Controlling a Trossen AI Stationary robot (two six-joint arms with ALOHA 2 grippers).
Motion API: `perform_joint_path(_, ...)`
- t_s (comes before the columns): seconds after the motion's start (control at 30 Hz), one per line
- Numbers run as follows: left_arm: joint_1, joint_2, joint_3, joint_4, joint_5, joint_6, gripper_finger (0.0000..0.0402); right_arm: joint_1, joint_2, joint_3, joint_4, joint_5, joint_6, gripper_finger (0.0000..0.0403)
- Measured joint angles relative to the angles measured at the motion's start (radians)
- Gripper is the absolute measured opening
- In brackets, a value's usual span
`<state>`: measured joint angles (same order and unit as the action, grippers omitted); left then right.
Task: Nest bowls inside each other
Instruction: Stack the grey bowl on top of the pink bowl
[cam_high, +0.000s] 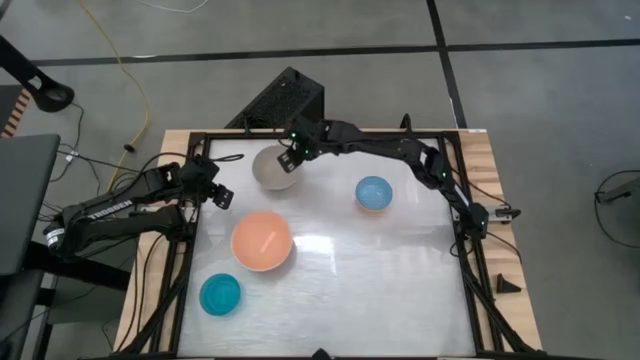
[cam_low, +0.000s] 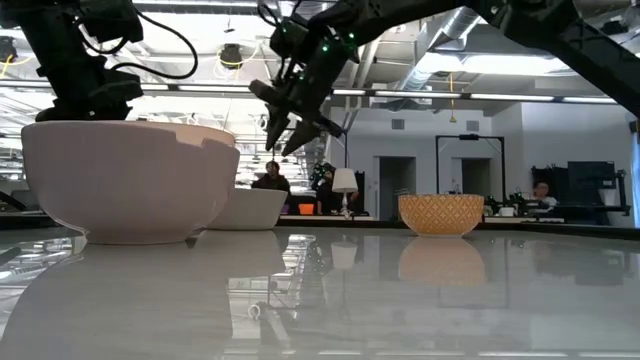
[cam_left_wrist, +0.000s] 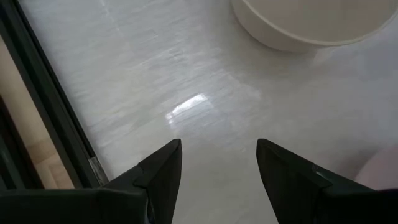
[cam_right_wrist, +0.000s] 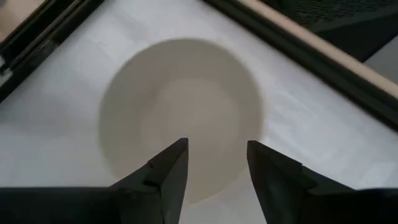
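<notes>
Four bowls stand upright on the white table top. A grey-beige bowl (cam_high: 270, 170) is at the far left, a salmon-pink bowl (cam_high: 262, 241) sits nearer, a teal-blue bowl (cam_high: 220, 294) is near the front left, and a light blue bowl (cam_high: 373, 193) is right of centre. My right gripper (cam_high: 288, 158) hangs open above the grey-beige bowl (cam_right_wrist: 180, 112), slanting down over its hollow (cam_low: 290, 125) and clear of it. My left gripper (cam_high: 221, 196) waits open at the table's left edge, above bare table (cam_left_wrist: 217, 155).
A black frame (cam_high: 460, 250) runs around the table top, set in a wooden border. A black box (cam_high: 285, 100) stands beyond the far edge. People sit in the room behind the table (cam_low: 270, 178). Bare table top spreads across the centre and right (cam_high: 400, 290).
</notes>
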<state>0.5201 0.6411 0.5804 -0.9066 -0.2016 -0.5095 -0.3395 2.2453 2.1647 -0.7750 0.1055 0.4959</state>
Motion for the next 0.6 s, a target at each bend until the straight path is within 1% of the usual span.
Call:
perform_joint_path(0.17, 0.0, 0.0, 0.0, 0.0, -0.001, 0.0, 0.0196, -0.032, 0.001, -0.073, 0.024, 0.005, 0.019, 0.0219)
perform_joint_path(0.33, 0.0, 0.0, 0.0, 0.0, -0.001, 0.0, 0.0196, -0.036, 0.004, -0.189, 0.116, 0.002, 0.031, 0.0237)
perform_joint_path(0.6, 0.0, 0.0, 0.0, 0.0, -0.001, 0.0, 0.0196, -0.017, 0.001, -0.208, 0.19, 0.008, 0.031, 0.024)
